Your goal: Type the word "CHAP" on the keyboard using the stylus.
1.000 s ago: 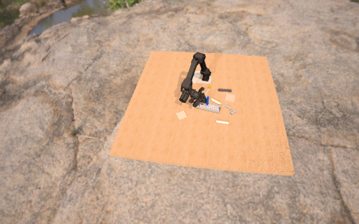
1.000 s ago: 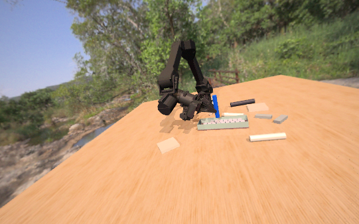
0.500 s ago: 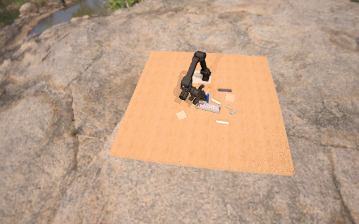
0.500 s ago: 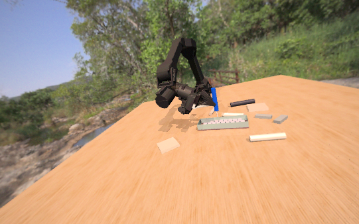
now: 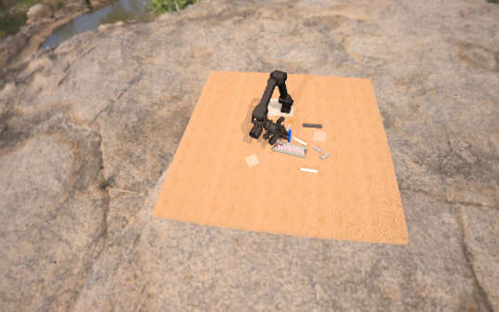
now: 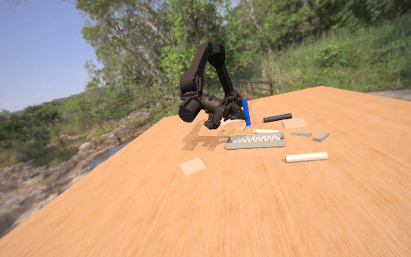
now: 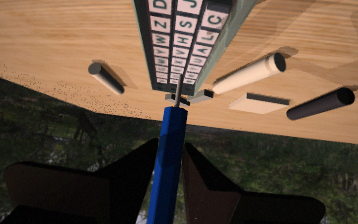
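The blue stylus (image 5: 290, 136) (image 6: 246, 112) (image 7: 169, 155) is held nearly upright, its thin grey tip pointing down. My gripper (image 5: 289, 134) (image 6: 246, 117) (image 7: 170, 146) is shut on it; dark fingers stand on both sides of it in the wrist view. The keyboard (image 6: 255, 145) (image 7: 182, 37) is a long green-grey tray with rows of pale lettered keys. The tip is near the keyboard's arm-side edge in the top and exterior views and appears raised above it. In the wrist view the C key (image 7: 214, 19) shows at the top, with J, S, H, A and L legible near it. P is not legible.
A cream cylinder (image 5: 300, 141) (image 6: 267, 131) (image 7: 248, 73) lies close behind the keyboard. A dark cylinder (image 5: 312, 126) (image 6: 277, 118), a tan square (image 5: 319, 136) (image 6: 295, 122) and grey blocks (image 6: 301, 133) (image 6: 321, 137) lie right. Another cream cylinder (image 6: 306, 157) and tan square (image 6: 192, 166) lie nearer the exterior camera.
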Controlling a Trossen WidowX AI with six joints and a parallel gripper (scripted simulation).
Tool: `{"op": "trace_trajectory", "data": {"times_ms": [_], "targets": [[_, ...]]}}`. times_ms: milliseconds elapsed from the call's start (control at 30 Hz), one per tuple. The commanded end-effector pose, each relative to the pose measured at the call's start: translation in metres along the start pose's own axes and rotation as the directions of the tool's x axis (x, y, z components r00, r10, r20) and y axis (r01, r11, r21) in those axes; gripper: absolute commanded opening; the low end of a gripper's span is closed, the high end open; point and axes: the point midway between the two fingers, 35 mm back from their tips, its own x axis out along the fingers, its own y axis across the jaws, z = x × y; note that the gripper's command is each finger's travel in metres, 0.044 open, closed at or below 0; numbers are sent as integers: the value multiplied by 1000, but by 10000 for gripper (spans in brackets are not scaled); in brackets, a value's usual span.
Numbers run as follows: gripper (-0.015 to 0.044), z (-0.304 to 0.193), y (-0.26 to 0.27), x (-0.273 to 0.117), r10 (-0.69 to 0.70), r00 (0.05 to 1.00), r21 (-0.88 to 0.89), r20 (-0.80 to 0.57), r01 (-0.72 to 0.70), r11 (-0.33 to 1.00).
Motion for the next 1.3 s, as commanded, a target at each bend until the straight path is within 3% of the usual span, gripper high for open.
{"op": "trace_trajectory", "data": {"times_ms": [0, 500, 600, 633, 1267], "targets": [[0, -5, -8, 2, 3, 1000, 2, -2, -3, 1000], [0, 8, -15, 14, 4, 1000, 4, -2, -4, 1000], [79, 10, -14, 14, 4, 1000, 4, -2, -4, 1000], [81, 10, -14, 15, 4, 1000, 4, -2, -4, 1000], [81, 20, -14, 20, 4, 1000, 4, -2, -4, 1000]]}}
